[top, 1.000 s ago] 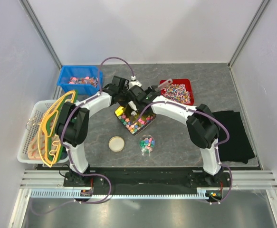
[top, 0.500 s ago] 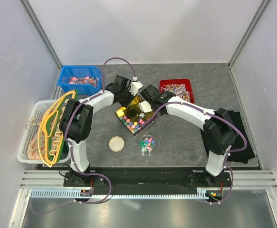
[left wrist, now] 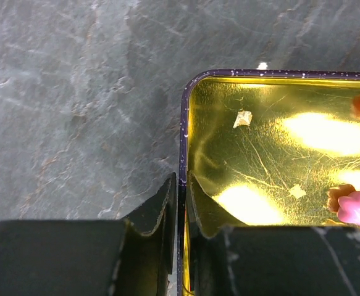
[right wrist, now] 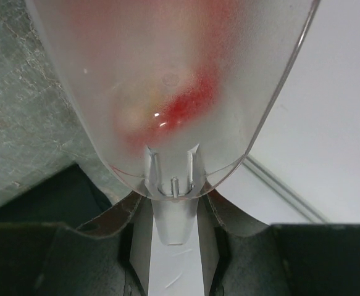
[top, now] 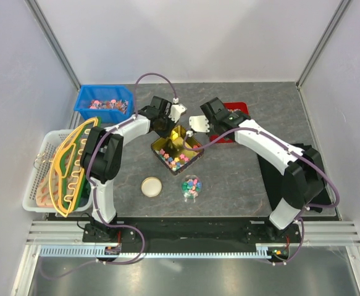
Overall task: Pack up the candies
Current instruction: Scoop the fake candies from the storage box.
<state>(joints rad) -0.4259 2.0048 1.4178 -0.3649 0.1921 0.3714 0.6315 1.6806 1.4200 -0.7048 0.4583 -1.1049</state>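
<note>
**A:** What has just moved?

**B:** The right claw [top: 204, 121], clamped on the handle of the clear scoop [top: 196, 122], was over the gold tin [top: 180, 138] a second ago. It has swung off to the far right and now hangs over the red bin [top: 244, 110]. The tin was tipped up half a second ago and now lies flatter on the table [top: 241, 179].

**A:** And the left claw?

**B:** The left claw [left wrist: 181, 200] straddles the tin's wall at the far-left corner, fingers narrow, one on each side. I cannot tell whether it pinches the wall or has just slackened.

**A:** Where are the candies?

**B:** Most of the candies [top: 176, 161] are heaped in the tin's near half, and the far half shows bare gold. Some more sit in the small jar [top: 192, 186] nearer the arms, with a round lid [top: 150, 186] lying to its left.

**A:** Is anything in the scoop?

**B:** The right wrist view shows a reddish blur through the frosted bowl. I can't tell whether it is a load or something behind the scoop.

**A:** So what does that mean?

**B:** I judge this pass at the tin is over. The packing isn't finished, since the heap is not yet in the jar.
</note>
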